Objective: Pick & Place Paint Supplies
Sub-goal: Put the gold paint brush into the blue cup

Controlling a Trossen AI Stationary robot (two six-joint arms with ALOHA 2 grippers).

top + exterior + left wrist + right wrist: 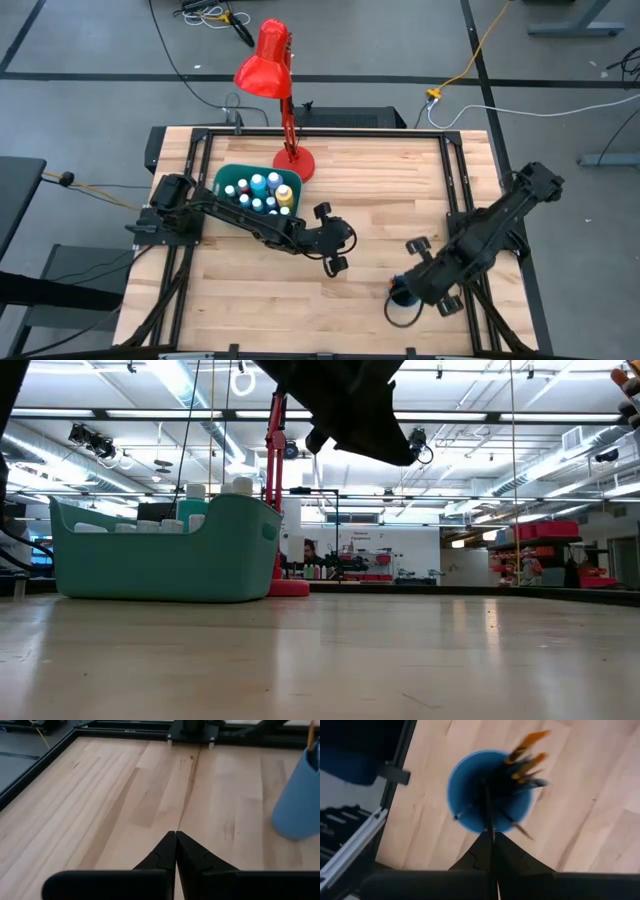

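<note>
From my remote station I see the wooden table (330,290) from above: the teal bin (232,177) sits at centre left of the overhead frame, just beside the red lamp (272,60) base, and holds the paint bottles (262,192), white caps up. In the level view the bin stands at left, bottle caps showing above its rim.

My left gripper (336,262) hangs over bare wood just right of the bin, near the middle of the frame; its own camera shows the two dark fingers (160,857) clenched tip to tip with nothing between them, and the blue cup (300,802) at the far right edge of that picture.

My right gripper (402,295) sits at lower right of the overhead frame, directly above the blue cup. Its wrist camera looks straight down into the cup, where the paintbrushes (520,770) stand with orange-tipped ends fanned toward the upper right. The right fingers (480,855) are clenched; a thin dark handle runs from their tips into the cup, though I cannot tell whether it is pinched.
</note>
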